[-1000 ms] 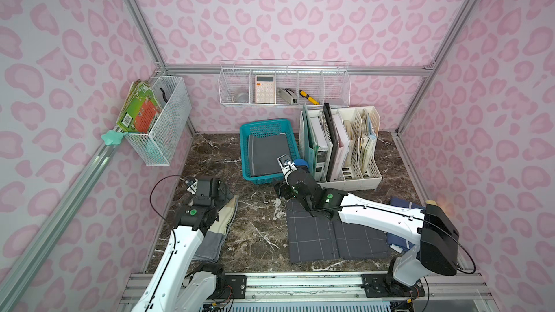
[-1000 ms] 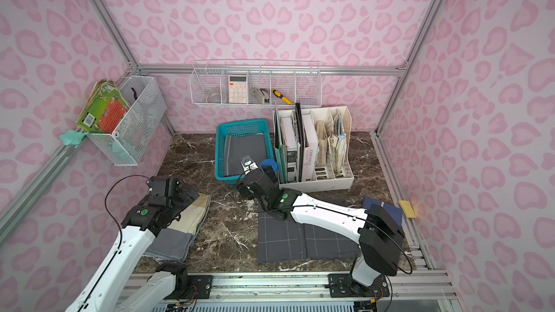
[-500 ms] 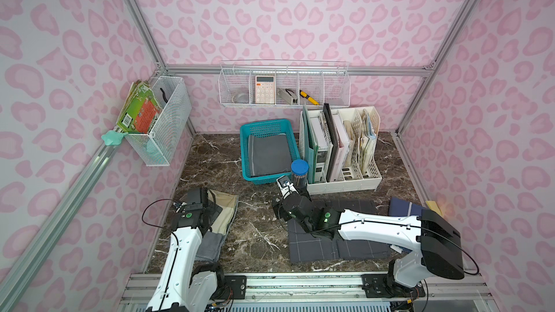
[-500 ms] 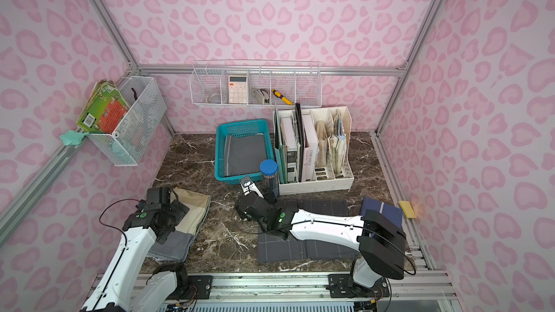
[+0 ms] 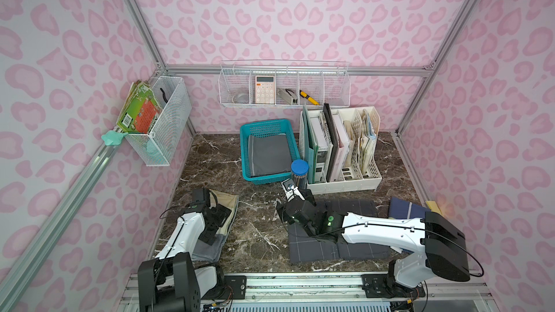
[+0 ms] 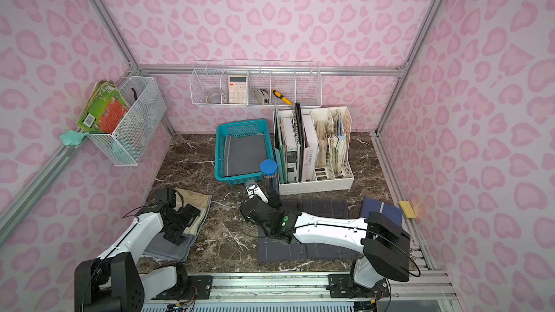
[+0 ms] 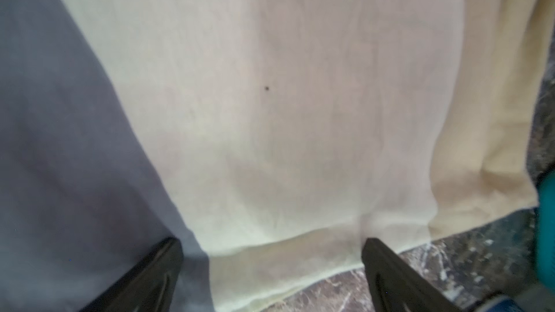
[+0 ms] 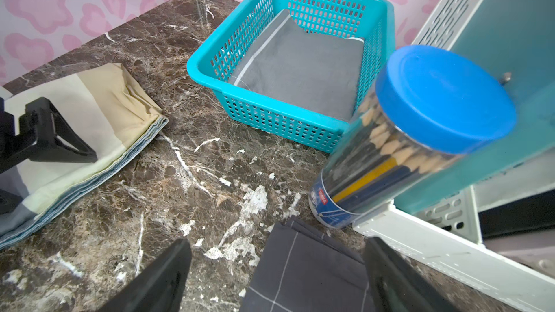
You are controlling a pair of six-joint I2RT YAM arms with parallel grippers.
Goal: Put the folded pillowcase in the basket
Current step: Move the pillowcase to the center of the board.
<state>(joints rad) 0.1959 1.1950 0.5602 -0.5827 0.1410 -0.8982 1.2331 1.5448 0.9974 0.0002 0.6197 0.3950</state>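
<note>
The teal basket (image 5: 244, 154) (image 6: 220, 154) (image 8: 270, 118) stands at the back of the table, and a grey folded pillowcase (image 5: 268, 156) (image 6: 244, 156) (image 8: 303, 70) lies flat inside it. My right gripper (image 5: 295, 205) (image 6: 259, 202) (image 8: 276, 244) is open and holds nothing. It hovers in front of the basket, over the corner of a dark grid-lined folded cloth (image 5: 315, 250) (image 8: 300, 274). At the left, my left gripper (image 5: 217, 223) (image 6: 184, 225) (image 7: 271, 244) is open and empty, low over a beige and grey folded cloth (image 5: 226, 202) (image 7: 300, 115) (image 8: 99, 97).
A pencil jar with a blue lid (image 5: 299, 169) (image 8: 444, 97) stands between the basket's near right corner and a cream file rack (image 5: 345, 186). A navy folded cloth (image 5: 405, 208) lies at the right edge. White wire baskets hang on the left and back walls.
My right gripper has drawn back from the basket's near rim toward the front, uncovering the pencil jar. The left arm has pulled back and sunk lower over the beige cloth.
</note>
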